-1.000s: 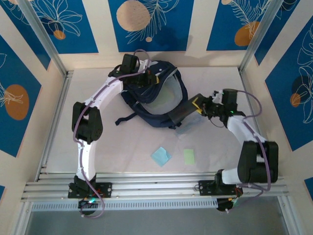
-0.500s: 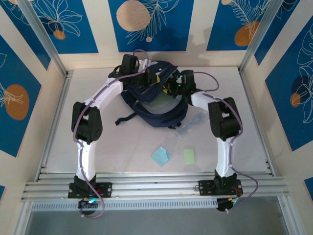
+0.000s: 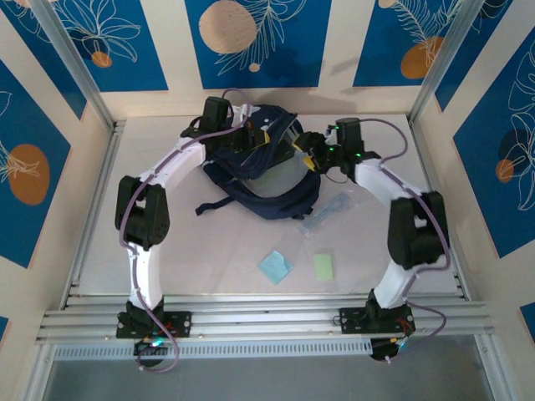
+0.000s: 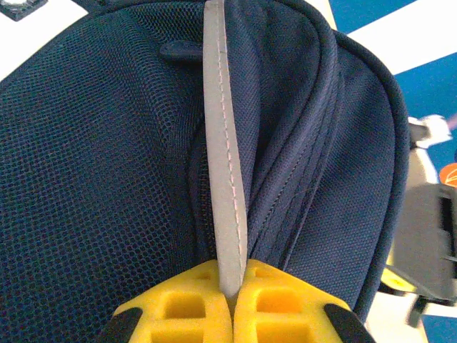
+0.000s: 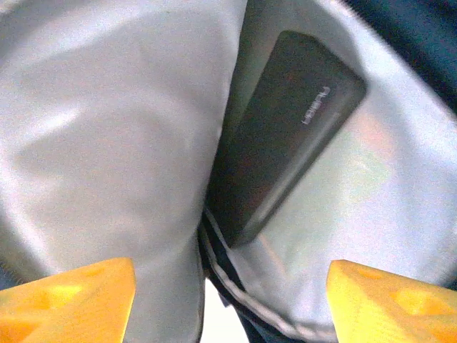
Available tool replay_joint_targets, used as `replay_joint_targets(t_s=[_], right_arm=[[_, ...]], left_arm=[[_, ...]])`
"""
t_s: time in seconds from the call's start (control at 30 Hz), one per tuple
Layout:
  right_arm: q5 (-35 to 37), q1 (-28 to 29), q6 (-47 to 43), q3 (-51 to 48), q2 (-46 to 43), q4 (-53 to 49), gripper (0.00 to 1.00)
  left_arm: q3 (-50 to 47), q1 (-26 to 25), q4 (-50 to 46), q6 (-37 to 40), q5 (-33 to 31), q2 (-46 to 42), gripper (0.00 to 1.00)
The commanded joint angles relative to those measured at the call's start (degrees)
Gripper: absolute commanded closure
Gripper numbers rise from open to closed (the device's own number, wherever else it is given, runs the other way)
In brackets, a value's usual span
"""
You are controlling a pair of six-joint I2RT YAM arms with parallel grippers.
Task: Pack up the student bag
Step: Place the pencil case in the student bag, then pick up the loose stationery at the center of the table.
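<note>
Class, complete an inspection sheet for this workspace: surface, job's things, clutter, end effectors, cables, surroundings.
Surface: white table, matte.
Job's things: student bag lies open at the far middle; slim black case inside, against the pale lining.
Clutter: blue pad, green pad and clear pouch on the table, nearer than the bag.
End effectors: left end effector shut on the bag's grey trim; right end effector open at the bag's mouth, holding nothing.
Cables: purple cables run along both arms.
Surroundings: blue leaf-patterned panels; aluminium rail at the near edge.
</note>
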Motion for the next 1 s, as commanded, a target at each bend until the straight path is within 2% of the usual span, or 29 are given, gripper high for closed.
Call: replay_joint_targets(t_s=[0.0,0.23,0.43,0.63,0.8,0.83,0.87,0.9,0.93,0.97], right_arm=[[0.41,-3.22,-12.11,-5.48,-4.73,-16.84,0.28],[9.85,-8.38,-16.28,-12.85,-10.32,-29.73,0.30],[14.45,-7.85,-12.78,-14.83,-7.34,-28.01,0.32],[20.13,-4.64,-5.60,-16.53,-3.02,-25.19,0.32],[19.99,-2.78,-1.89,-17.88,-0.71,-19.96,0.34],[20.13,-2.32,-1.90,-17.21,0.15,-19.84,0.38],[20.05,-2.02,-2.11,-16.33,1.08,-19.61,0.47],[19.82,-1.92,-2.51,-15.71,1.80,-19.52,0.61],[19.83,-1.73,-2.86,-14.96,2.30,-19.52,0.82],[19.60,-1.75,-3.21,-14.51,2.57,-19.49,0.93]], left_arm=[[-0.90,0.75,5.24,0.14,3.71,-5.18,1.00],[-5.34,0.75,11.23,-3.83,4.96,-5.86,1.00],[-8.40,0.75,12.50,-4.37,4.32,-7.18,1.00],[-11.91,0.75,14.14,-4.42,3.80,-8.72,1.00],[-13.31,0.75,15.40,-5.28,3.97,-8.98,1.00],[-13.36,0.75,15.59,-5.51,4.06,-9.02,1.00],[-13.53,0.75,15.96,-5.69,4.14,-9.01,1.00],[-13.65,0.75,16.10,-5.78,4.06,-9.06,1.00],[-13.83,0.73,16.28,-5.82,3.98,-9.14,1.00],[-14.02,0.75,16.30,-5.91,3.84,-9.30,1.00]])
